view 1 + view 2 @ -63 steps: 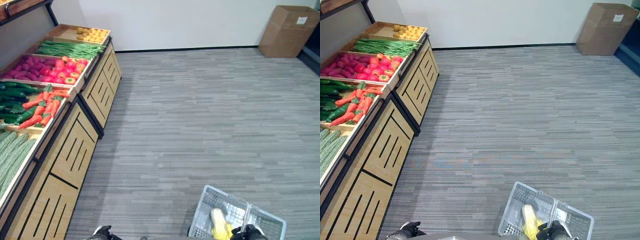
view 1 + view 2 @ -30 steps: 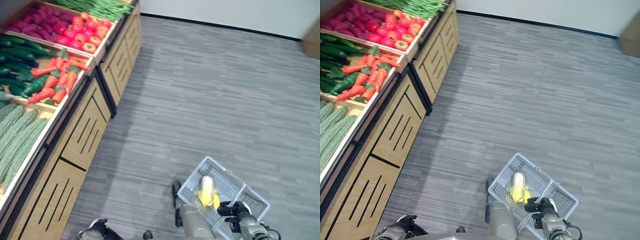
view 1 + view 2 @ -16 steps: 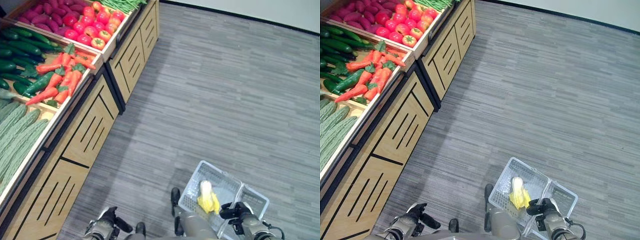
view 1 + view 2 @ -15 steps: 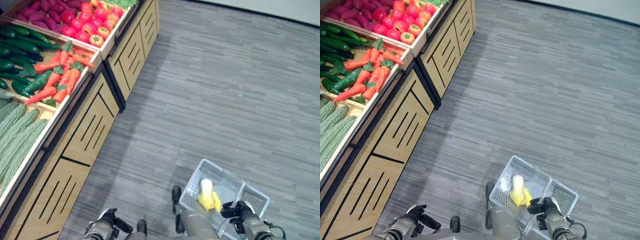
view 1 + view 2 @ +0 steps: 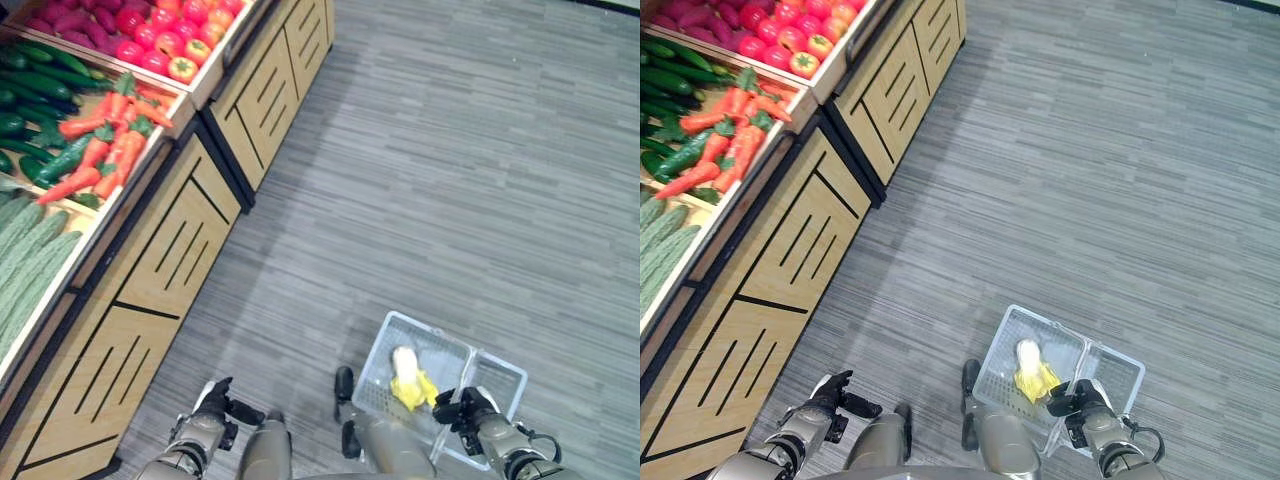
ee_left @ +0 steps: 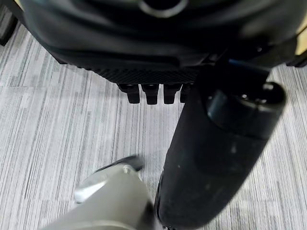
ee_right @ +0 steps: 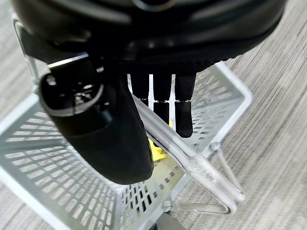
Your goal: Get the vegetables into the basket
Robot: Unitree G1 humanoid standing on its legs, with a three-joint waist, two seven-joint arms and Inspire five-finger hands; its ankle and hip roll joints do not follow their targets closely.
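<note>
1. Since two seconds ago the head camera has swung down and left, so the cardboard box and far wall have left the view; the left hand (image 5: pixel 212 408) has come into fuller sight at about 7 o'clock.
2. Largest is the wooden produce counter (image 5: pixel 170 250), running from 8 o'clock up to 12 o'clock, with slatted panels on its front.
3. Grey striped floor (image 5: pixel 480 190) takes the 1 to 5 o'clock side.
4. On the counter lie pale green bitter gourds (image 5: pixel 25 260) at 9 o'clock, then carrots (image 5: pixel 110 150) beside dark cucumbers (image 5: pixel 25 80), then tomatoes (image 5: pixel 185 35) and purple sweet potatoes (image 5: pixel 60 18) toward 11 o'clock.
5. At 5 o'clock a clear plastic basket (image 5: pixel 395 345) hangs low over the floor.
6. Inside it lies a white-stemmed vegetable (image 5: pixel 408 377) with yellow leaves.
7. The right hand (image 5: pixel 1076 400) has its fingers (image 7: pixel 183 108) curled round the basket handle (image 7: pixel 192 160).
8. The left hand's fingers (image 6: pixel 148 93) are wide open, holding nothing.
</note>
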